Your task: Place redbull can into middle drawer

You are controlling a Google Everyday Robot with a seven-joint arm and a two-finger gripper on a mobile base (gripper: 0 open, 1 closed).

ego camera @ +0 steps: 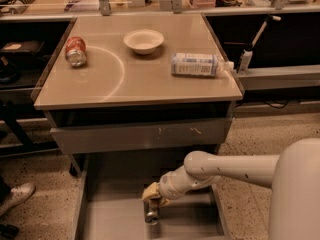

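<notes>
The middle drawer (110, 219) stands pulled out below the table, a wide shallow grey tray with low side walls. The slim redbull can (151, 215) is held tilted just above the drawer floor near the middle, its silver top showing. My gripper (152, 199) reaches in from the right on a white arm and grips the can at its far end. The gripper's pale tips hide the far part of the can.
On the tan tabletop (140, 79) lie a red-orange can (76, 51) on its side at the left, a white bowl (143, 40) and a plastic bottle (197, 64) on its side at the right. A grey drawer front (140, 134) is above the open drawer. A shoe (15, 196) is at left.
</notes>
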